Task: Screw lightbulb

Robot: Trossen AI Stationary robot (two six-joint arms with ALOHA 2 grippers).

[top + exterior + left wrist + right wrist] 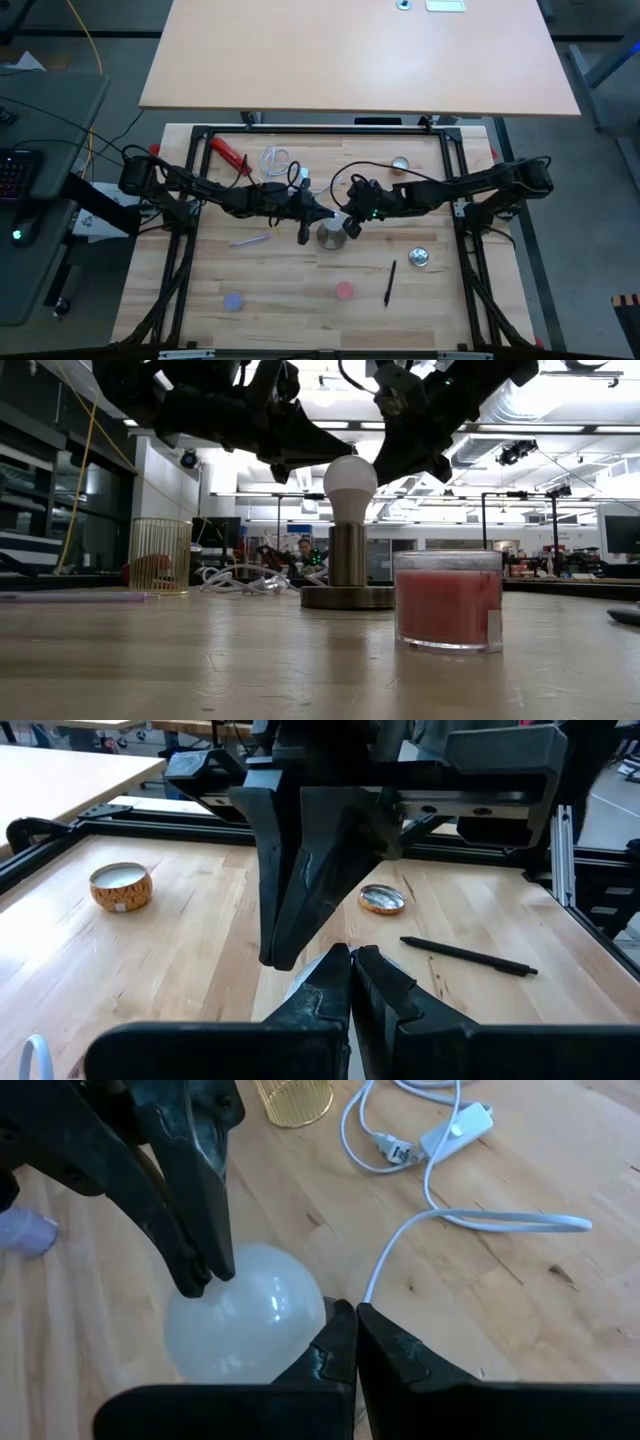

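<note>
The lightbulb [350, 480], white and frosted, stands upright in the grey socket stand [347, 565] at the table's middle. The stand's round foot rests on the wood. My left gripper [320, 216] comes in from the table's left, shut, with its tips at the globe's upper left [327, 463]. From the right, my right gripper [348, 224] reaches in, also shut, with its tips at the globe's upper right. In the right wrist view the globe [245, 1315] lies between the two pairs of fingers. My left gripper touches the globe near its top [235, 1275] with the tips of its shut fingers [200, 1270], slanting down from the table's left. The bulb stays upright in the stand. My right gripper sets its shut fingertips [335, 1335] against the globe's opposite side [305, 1315], slanting down from the table's right.
A red candle glass [448, 605] stands near the front, with a black pen [390, 282] and a silver tin [419, 258] to its right. A white cable [450, 1180], a gold wire basket [160, 555] and a red tool [228, 153] lie behind; an orange tin [119, 885] sits far right.
</note>
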